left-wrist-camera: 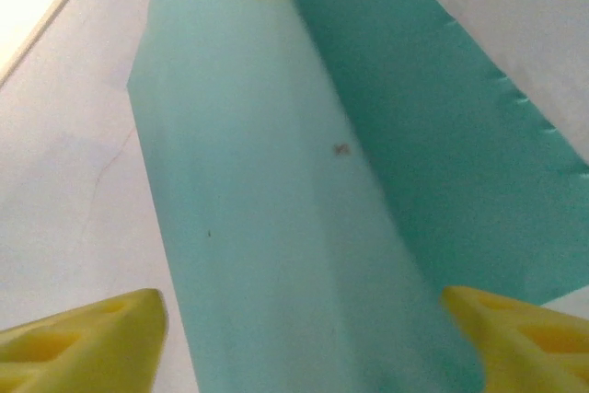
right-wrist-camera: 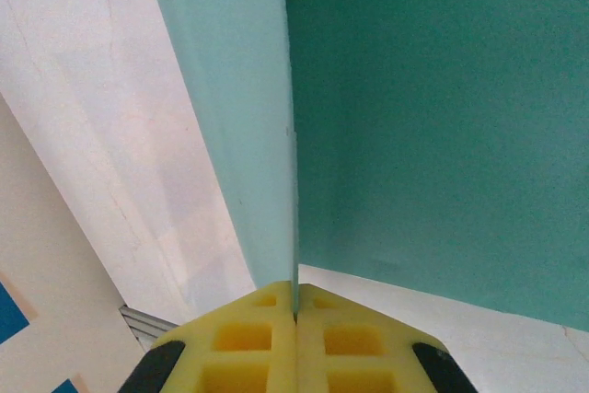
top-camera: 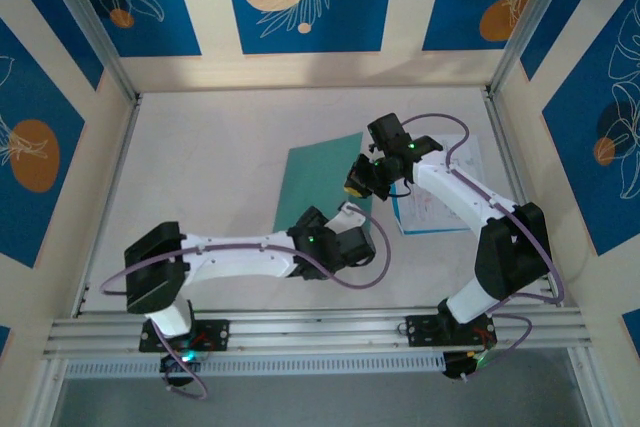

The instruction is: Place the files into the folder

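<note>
Right wrist view first: what is the grip there?

— Your right gripper (right-wrist-camera: pixel 294 296) is clenched on the thin edge of the folder (right-wrist-camera: pixel 442 135) cover, and the cover stands lifted off the lower leaf. I think you hold it so to make a mouth for the papers.

— And the other hand?

— In the left wrist view your left gripper (left-wrist-camera: pixel 304 301) has its fingers spread wide, with nothing pinched. The raised cover runs between them, away to the right gripper's pinch at the far end. It is now closing on the cover, probably to grip it.

— Where are the files?

— In the top external view the files (top-camera: pixel 425 212) lie on the table (top-camera: pixel 220 147), just to the right of the folder, partly under your right arm (top-camera: pixel 455 190). No gripper holds them, and I see none inside the folder.
</note>
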You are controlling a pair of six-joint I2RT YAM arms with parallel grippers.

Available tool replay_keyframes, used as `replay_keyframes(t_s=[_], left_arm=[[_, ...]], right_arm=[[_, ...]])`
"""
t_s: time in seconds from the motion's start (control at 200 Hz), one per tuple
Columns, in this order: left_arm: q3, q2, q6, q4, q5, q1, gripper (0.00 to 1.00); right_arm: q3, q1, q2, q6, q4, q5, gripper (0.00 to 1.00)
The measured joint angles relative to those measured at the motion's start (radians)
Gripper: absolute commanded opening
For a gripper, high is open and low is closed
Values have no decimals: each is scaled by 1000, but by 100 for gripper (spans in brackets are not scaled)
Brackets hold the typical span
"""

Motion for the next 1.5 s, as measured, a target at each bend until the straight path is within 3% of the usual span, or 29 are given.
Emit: replay_keyframes(t_s=[0.21,0.33,0.41,0.61,0.67,0.74,0.8,0.92,1.09,1.235,1.5], left_arm=[[24,38,25,-3,-13,21,36],[33,40,18,2,-19,26,1],[36,41,26,-5,-26,26,0],[29,35,-10,-6,-30,26,0],[15,20,-24,-3,-30,26,0],[-2,-6,-43,-3,-29,26,0],[-14,-32,-63,-4,-29,26,0],[-38,-88,-103,-1,-23,28,0],[-85,-164,-164,13,-5,31,0],[-120,-228,-217,26,10,32,0],[-213,-348,-287,69,35,41,0]], right_arm=[[5,5,4,-3,-6,0,0],[5,5,4,-3,-6,-3,0],[5,5,5,-3,-7,-6,0],[6,5,-1,-41,10,-39,69],[6,5,-23,-50,15,-42,77],[6,-1,-73,-65,16,-37,79],[3,-13,-138,-64,20,-25,79],[-86,-72,-326,-32,75,8,68],[-367,-107,-503,56,157,44,32],[-454,-33,-346,106,204,53,19],[-351,118,2,140,279,86,12]])
